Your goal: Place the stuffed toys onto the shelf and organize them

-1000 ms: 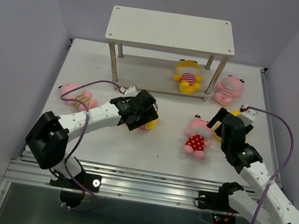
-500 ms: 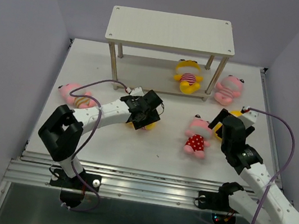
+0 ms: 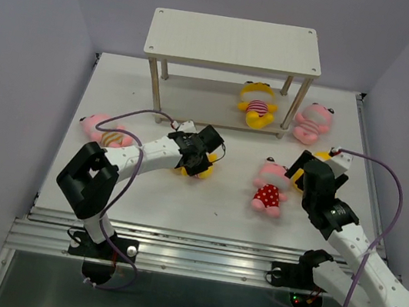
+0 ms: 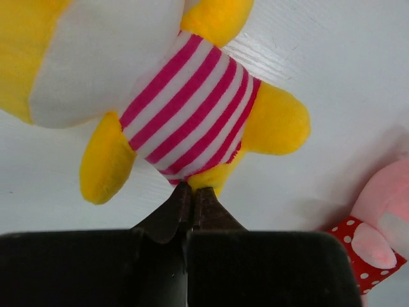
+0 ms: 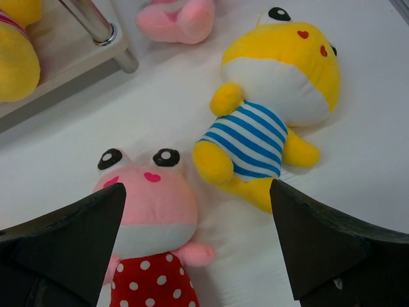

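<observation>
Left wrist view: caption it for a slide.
Left hand pinches the pink-striped yellow toy at its lower edge; polka-dot pink toy nearby.

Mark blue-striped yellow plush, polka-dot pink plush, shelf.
Yellow plush doll in blue-striped top (image 5: 246, 141): right wrist view, striped torso.
Pink plush doll in red polka-dot outfit (image 5: 150, 284): right wrist view, dotted dress.
Off-white two-tier shelf (image 3: 234, 43): top view, upper board.

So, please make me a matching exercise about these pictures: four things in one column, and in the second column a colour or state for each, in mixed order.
Things:
1. toy in blue stripes
2. toy in red dots
3. left gripper
4. right gripper

States:
A. wide open
B. pink, lying on the table
C. yellow, lying beside the red-dotted one
D. closed on the lower edge of a yellow toy in pink stripes

Pairs: 1-C, 2-B, 3-D, 4-A
</observation>
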Controlling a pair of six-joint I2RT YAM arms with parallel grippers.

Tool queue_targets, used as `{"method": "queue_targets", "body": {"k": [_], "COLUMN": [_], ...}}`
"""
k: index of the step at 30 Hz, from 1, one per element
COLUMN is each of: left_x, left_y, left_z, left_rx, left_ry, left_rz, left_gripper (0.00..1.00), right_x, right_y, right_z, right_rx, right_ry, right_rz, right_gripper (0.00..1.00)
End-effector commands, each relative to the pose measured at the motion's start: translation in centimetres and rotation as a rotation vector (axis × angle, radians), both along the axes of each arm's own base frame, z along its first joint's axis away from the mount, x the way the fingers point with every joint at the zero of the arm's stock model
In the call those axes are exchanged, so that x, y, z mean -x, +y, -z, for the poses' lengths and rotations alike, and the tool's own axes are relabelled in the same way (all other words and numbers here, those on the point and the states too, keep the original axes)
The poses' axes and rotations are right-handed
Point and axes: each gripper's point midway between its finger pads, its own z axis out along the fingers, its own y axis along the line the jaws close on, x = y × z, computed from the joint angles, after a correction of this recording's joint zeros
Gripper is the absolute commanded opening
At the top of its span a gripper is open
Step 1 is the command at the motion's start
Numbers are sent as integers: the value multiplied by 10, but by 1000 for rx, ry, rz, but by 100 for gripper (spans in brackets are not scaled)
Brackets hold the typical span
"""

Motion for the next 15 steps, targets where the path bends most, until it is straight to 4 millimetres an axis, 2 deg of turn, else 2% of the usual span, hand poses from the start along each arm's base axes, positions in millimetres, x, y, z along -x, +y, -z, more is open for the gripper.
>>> {"method": "queue_targets", "body": {"k": [1, 5, 8, 11, 13, 15], "left_x": [-7, -12, -16, -18, -15, -16], "left_y": [0, -1, -5, -2, -6, -9], "left_z": [-16, -29, -57, -74, -96, -128], "left_rx": [-30, -89, -113, -124, -67, -37], "left_ry": [-47, -116, -239, -338, -434, -572], "left_rz": [16, 108, 240, 324, 385, 469], "left_gripper": [0, 0, 0, 0, 0, 0], "right_x": [-1, -1, -1, 0, 0, 0], "right_y": [-5, -5, -6, -7, -7, -8], "right_z": [-8, -9, -9, -9, -9, -10], "right_rx": [6, 4, 7, 11, 13, 16], "right_ry": [-35, -37, -41, -41, -40, -42], "right_rz": [31, 32, 34, 36, 37, 36], "right_gripper": [100, 100, 100, 100, 100, 100]}}
